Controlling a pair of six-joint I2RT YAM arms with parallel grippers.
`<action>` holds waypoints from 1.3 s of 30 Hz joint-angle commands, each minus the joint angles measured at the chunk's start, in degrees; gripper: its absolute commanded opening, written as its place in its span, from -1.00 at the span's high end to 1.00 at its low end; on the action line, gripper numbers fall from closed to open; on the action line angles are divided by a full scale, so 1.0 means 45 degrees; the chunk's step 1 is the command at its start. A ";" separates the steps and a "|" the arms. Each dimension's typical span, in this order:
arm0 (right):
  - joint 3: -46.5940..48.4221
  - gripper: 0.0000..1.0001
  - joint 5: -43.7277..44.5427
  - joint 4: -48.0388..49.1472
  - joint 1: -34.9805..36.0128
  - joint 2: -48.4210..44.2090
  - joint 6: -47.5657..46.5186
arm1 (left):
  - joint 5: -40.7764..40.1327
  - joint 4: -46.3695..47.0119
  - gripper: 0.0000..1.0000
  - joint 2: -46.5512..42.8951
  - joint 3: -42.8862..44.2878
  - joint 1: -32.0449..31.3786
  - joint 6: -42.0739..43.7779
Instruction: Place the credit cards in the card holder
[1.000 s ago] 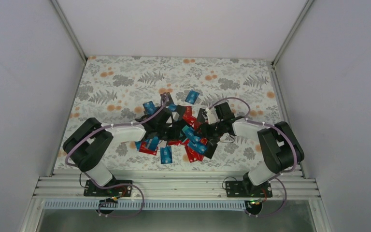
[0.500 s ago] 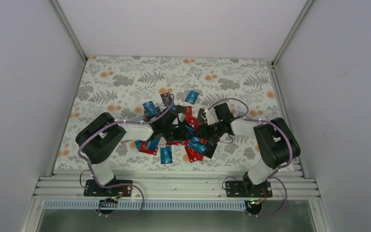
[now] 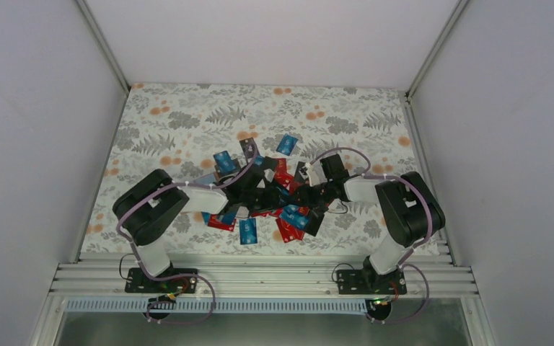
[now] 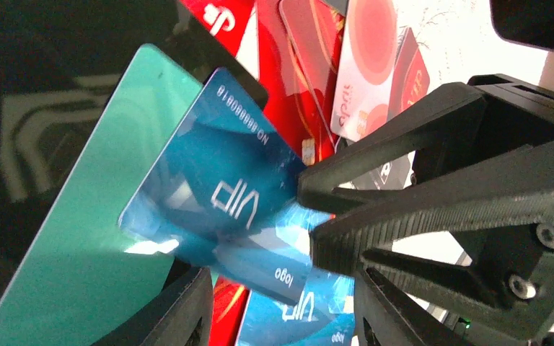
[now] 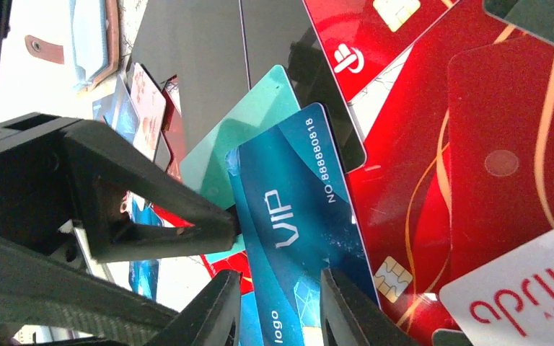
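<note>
Several credit cards in blue, red, black and teal lie heaped mid-table (image 3: 283, 210). My two grippers meet over the heap. The left gripper (image 3: 263, 193) (image 4: 281, 317) is open, its fingers either side of blue cards. One of its fingertips (image 5: 213, 223) touches the edge of a blue VIP card (image 5: 288, 216) (image 4: 223, 187) that rests on a teal card (image 5: 249, 130) (image 4: 79, 238). The right gripper (image 3: 299, 196) (image 5: 281, 310) is open, its jaws a little apart over that VIP card. Its fingertips (image 4: 310, 184) reach the card's edge. The tan-brown card holder (image 5: 110, 50) shows at the right wrist view's top left.
Red chip cards (image 5: 476, 144) and a white card (image 5: 526, 303) lie right of the VIP card. A black card (image 5: 209, 65) lies beneath the teal one. Single blue cards (image 3: 286, 143) (image 3: 248, 231) lie at the edges of the heap on the floral cloth (image 3: 173, 122).
The left arm has swung right, bringing its gripper into the heap, and its jaws have widened a little. The right gripper has edged left and narrowed slightly.
</note>
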 commanded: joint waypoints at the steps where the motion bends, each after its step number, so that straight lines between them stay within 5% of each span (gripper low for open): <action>1: -0.0404 0.38 0.0824 -0.0733 0.0034 0.0394 -0.0079 | -0.1064 -0.1180 -0.04 -0.0978 -0.0557 -0.0349 -0.1083; 22: -0.0285 0.37 0.2061 -0.0660 0.0035 -0.0673 -0.0023 | -0.0777 0.0762 -0.06 0.0307 -0.0594 -0.0432 -0.1978; 39: -0.1401 0.40 -0.0483 0.0451 0.0090 -0.0799 0.0913 | -0.0544 0.2036 -0.06 0.0968 -0.0690 -0.0433 -0.2353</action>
